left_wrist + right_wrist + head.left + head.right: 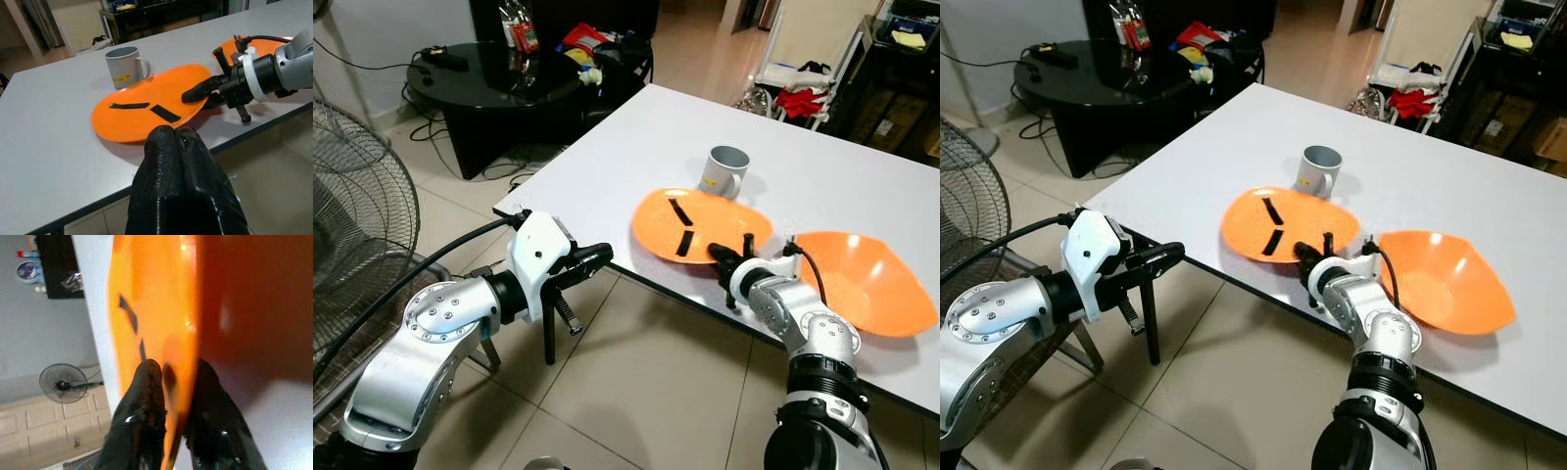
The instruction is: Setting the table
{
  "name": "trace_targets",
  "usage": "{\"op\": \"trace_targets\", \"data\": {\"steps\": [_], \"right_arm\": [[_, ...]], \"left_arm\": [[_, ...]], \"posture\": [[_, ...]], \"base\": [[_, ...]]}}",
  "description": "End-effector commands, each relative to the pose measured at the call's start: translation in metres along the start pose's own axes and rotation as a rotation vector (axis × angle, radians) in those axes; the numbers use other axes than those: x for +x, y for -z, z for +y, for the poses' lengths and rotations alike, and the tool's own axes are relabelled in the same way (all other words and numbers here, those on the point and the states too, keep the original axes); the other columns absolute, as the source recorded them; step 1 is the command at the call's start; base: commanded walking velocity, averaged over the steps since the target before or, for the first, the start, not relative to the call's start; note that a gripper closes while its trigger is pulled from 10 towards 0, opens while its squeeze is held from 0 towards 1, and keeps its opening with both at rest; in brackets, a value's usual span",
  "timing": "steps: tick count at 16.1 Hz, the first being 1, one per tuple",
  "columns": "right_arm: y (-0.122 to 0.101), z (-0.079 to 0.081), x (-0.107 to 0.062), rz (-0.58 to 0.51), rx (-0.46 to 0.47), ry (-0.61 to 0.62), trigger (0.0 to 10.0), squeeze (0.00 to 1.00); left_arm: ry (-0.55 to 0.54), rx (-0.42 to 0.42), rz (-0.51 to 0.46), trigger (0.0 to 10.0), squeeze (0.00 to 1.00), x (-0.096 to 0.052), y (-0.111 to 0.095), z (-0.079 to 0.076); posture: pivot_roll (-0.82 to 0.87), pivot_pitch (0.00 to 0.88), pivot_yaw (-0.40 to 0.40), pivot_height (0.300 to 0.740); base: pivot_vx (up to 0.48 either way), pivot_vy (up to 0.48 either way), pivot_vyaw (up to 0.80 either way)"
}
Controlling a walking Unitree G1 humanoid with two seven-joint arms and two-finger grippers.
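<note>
Right tool (722, 257) is pinching the near rim of the orange plate (700, 223), which is tilted, its gripped side raised off the white tabletop (607, 157) beside a grey mug (725, 171). Left tool (592, 258), fingers pressed together, is hovering off the tabletop's edge.

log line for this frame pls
right gripper: pinching rim of orange plate | left gripper: shut, idle off table edge | mug: behind plate

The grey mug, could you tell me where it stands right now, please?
The grey mug stands upright on the white table, just behind the flat orange plate.
</note>
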State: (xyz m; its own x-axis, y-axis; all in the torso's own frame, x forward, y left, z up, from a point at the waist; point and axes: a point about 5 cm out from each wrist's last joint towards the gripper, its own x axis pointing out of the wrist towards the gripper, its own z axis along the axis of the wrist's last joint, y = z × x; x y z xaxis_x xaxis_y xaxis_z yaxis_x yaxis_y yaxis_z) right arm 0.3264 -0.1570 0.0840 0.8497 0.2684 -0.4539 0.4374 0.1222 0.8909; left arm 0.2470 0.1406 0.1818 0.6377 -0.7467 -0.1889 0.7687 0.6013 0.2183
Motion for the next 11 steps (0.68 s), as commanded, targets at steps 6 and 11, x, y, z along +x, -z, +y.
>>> {"op": "trace_targets", "data": {"steps": [6,11], "right_arm": [[-0.003,0.000,-0.001,-0.018,-0.036,-0.022,10.0,1.00],[-0.009,-0.001,-0.028,-0.048,-0.070,-0.038,10.0,1.00]], "left_arm": [[0.009,0.023,0.010,10.0,0.00,0.000,-0.001,-0.001],[-0.001,0.015,-0.005,10.0,0.00,0.002,-0.001,-0.003]], "posture": [[0.12,0.000,-0.070,0.740],[0.11,0.000,-0.078,0.740]], "base": [[0.000,0.000,0.00],[0.000,0.000,0.00]]}}
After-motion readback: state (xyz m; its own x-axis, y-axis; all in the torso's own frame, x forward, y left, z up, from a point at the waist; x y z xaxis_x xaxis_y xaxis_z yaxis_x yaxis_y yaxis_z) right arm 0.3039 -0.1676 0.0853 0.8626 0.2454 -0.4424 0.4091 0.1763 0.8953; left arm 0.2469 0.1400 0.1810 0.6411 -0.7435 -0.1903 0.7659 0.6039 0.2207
